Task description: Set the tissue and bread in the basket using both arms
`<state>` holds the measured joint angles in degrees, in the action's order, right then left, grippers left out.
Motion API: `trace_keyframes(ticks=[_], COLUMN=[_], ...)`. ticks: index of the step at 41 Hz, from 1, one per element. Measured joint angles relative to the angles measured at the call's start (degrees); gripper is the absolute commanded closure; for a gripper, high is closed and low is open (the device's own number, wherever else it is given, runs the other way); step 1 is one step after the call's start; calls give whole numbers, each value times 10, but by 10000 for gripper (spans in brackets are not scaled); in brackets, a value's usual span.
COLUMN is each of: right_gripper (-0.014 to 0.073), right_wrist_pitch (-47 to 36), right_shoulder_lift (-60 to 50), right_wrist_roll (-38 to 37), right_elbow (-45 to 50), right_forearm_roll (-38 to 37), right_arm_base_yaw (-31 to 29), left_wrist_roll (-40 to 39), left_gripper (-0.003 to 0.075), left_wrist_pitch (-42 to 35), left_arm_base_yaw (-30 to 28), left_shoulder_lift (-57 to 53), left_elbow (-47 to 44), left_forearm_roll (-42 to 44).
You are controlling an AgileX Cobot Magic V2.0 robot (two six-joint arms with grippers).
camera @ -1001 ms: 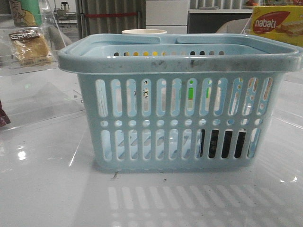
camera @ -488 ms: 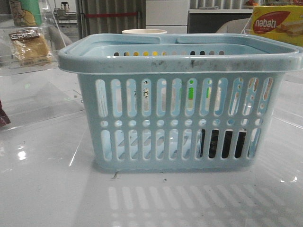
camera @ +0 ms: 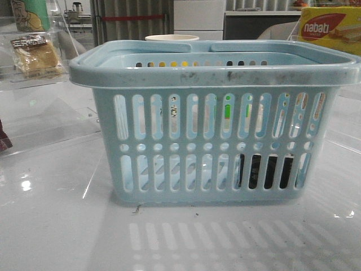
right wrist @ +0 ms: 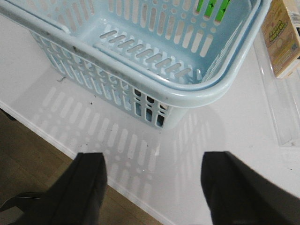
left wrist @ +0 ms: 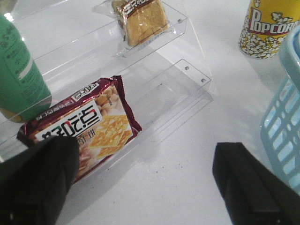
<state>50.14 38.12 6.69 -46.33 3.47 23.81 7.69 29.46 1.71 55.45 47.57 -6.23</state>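
Basket (camera: 214, 121): light blue, slotted sides, upright on the white table (camera: 56, 226), handles folded down.
Tissue (camera: 264, 171): dark block seen through the basket's lower slots, inside, at its right end in the front view.
Bread (left wrist: 140, 21): clear-wrapped, golden-brown, on the upper step of a clear shelf (left wrist: 187, 70), left of and behind the basket.
Cracker pack (left wrist: 86, 126): dark red, on the lower step.
Popcorn tub (left wrist: 265, 28): just behind the basket.
Left gripper (left wrist: 145, 183): wide, holding nothing, over the table beside the cracker pack.
Right gripper (right wrist: 154, 187): wide, holding nothing, at the basket's front corner.
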Motion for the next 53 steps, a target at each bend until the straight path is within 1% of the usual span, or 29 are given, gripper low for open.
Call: trace_keyframes(ticks=[7, 12, 21, 26, 31, 40, 46, 53], right_gripper=[53, 53, 53, 53, 53, 53, 53, 53], right_wrist_pitch=[0, 0, 0, 0, 1, 1, 1, 1], right_shoulder_lift=[0, 0, 0, 0, 0, 0, 0, 0], right_wrist_roll=[0, 0, 0, 0, 0, 0, 0, 0], right_elbow=[0, 0, 0, 0, 0, 0, 0, 0], right_forearm_roll=[0, 0, 0, 0, 0, 0, 0, 0], right_arm_base_yaw=[0, 0, 0, 0, 0, 0, 0, 0], left_wrist_roll=[0, 0, 0, -9, -14, -14, -14, -14], left_gripper=[85, 85, 85, 85, 85, 85, 85, 97], left_wrist_pitch=[-56, -80, -85, -77, -77, -84, -91, -117], left_arm_base_yaw=[0, 0, -1, -14, -25, -26, -26, -26], left_shoulder_lift=[127, 213, 361, 427, 476, 542, 571, 581], left_elbow=[69, 126, 238, 294, 338, 400, 424, 431], left_forearm_roll=[6, 10, 11, 2, -8, -11, -12, -13])
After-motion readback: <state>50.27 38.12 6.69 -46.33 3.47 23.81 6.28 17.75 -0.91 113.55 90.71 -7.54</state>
